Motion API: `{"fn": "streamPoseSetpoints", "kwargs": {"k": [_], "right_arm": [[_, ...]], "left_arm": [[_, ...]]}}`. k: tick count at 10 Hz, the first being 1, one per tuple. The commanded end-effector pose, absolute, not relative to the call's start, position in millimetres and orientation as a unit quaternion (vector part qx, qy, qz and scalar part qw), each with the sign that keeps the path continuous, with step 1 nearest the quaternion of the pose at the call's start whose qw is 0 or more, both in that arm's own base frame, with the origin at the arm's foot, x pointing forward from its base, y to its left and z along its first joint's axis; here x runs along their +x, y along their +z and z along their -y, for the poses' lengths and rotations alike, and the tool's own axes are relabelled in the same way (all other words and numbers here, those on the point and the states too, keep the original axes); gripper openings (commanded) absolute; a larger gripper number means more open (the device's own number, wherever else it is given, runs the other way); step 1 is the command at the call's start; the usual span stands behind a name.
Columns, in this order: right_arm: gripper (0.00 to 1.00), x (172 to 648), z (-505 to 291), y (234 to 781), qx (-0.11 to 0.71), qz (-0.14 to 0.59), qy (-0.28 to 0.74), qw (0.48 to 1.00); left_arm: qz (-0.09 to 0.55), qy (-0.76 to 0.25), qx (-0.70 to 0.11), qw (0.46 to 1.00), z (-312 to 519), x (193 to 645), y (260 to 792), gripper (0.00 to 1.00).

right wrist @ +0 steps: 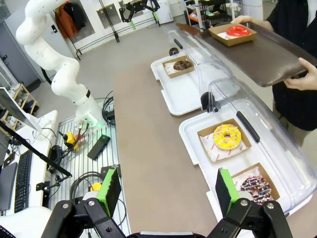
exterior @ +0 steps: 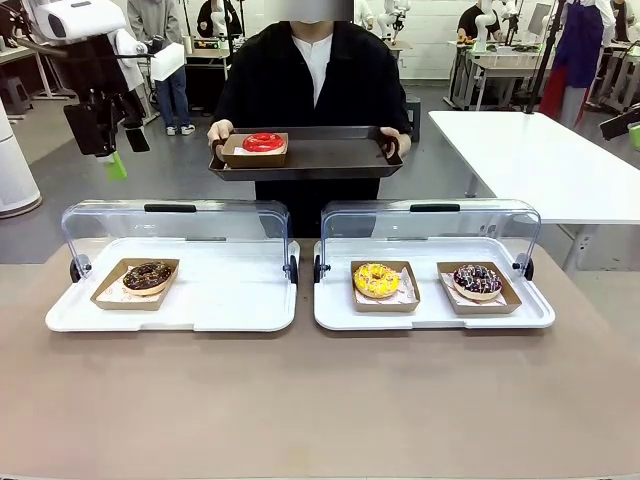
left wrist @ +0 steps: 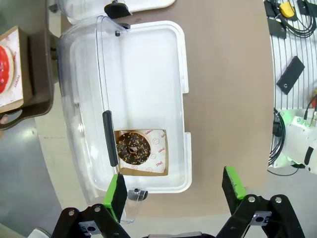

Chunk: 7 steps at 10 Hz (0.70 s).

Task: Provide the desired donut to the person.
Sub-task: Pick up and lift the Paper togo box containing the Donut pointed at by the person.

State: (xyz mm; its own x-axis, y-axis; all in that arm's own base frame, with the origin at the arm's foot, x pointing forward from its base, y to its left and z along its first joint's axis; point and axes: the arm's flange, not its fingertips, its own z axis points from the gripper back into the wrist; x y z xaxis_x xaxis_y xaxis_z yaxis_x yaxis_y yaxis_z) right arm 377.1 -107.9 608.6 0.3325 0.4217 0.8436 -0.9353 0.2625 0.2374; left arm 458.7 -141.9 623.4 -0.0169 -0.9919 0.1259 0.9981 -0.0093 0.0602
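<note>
While the left arm's jaws hang high at ten o'clock in the front view, they are spread wide, with nothing between their green pads point(left wrist: 117, 194). At eleven o'clock from them in the left wrist view, a chocolate ring donut with sprinkles point(left wrist: 132, 148) lies in a brown card tray. It sits inside the left white plastic display tray point(left wrist: 163, 74), whose clear domed lid point(left wrist: 79, 99) is raised.

The right arm's jaws are also spread and empty, with the right green pads point(right wrist: 224, 191) above the brown counter point(right wrist: 148, 148). At one o'clock from them a yellow-iced donut point(right wrist: 227, 137) sits in the right white display tray point(right wrist: 190, 131). A dark donut with coloured sprinkles point(right wrist: 256, 186) lies at three o'clock, under a second raised clear lid point(right wrist: 257, 124).

At twelve o'clock in the front view, the person in a black overshirt point(exterior: 310, 70) holds a dark brown rectangular serving tray point(exterior: 330, 155) with both hands. A red-glazed ring donut point(exterior: 263, 142) rests in its card tray at the serving tray's nine o'clock end, well apart from both arms.
</note>
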Motion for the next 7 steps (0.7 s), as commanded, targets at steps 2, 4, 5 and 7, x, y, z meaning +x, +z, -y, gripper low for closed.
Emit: {"fn": "streamPoseSetpoints", "kwargs": {"k": [2, 4, 5, 7], "right_arm": [[1.00, 377.0, 107.7, 609.3, 0.387, 0.339, 0.473, 0.715], [1.00, 377.0, 107.7, 609.3, 0.387, 0.339, 0.473, 0.715], [1.00, 377.0, 107.7, 609.3, 0.387, 0.339, 0.473, 0.715], [1.00, 377.0, 107.7, 609.3, 0.387, 0.339, 0.473, 0.715]], "left_arm": [[0.064, -0.710, -0.026, 0.701, 141.7, 459.3, 626.5, 1.00], [0.105, -0.733, -0.117, 0.662, 110.5, 475.0, 639.0, 1.00], [0.151, -0.724, -0.172, 0.651, 80.9, 478.3, 645.2, 1.00], [0.232, -0.705, -0.270, 0.613, 20.7, 484.5, 658.9, 1.00]]}}
